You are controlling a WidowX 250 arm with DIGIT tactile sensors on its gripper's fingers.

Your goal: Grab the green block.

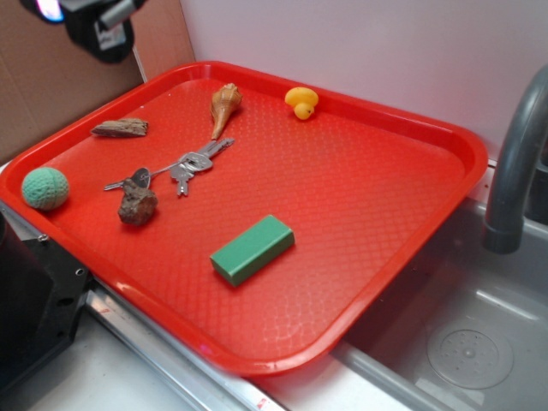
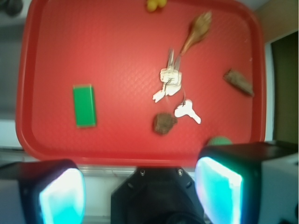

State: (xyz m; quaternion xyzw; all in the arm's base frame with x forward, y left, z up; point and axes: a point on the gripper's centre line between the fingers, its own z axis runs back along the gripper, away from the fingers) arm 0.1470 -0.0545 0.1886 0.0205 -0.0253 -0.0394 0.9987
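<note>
Claw (image 2: 140, 196): open, empty, high above tray's (image 2: 46, 154) edge.
Green block (image 1: 253, 248): alone, flat, clear of keys (image 1: 184, 164).
Approach: judged—straddle narrow sides, descend squarely.

The tool (image 1: 90, 21) is cropped at top; the teal ball (image 2: 219, 140) seems half-hidden.
</note>
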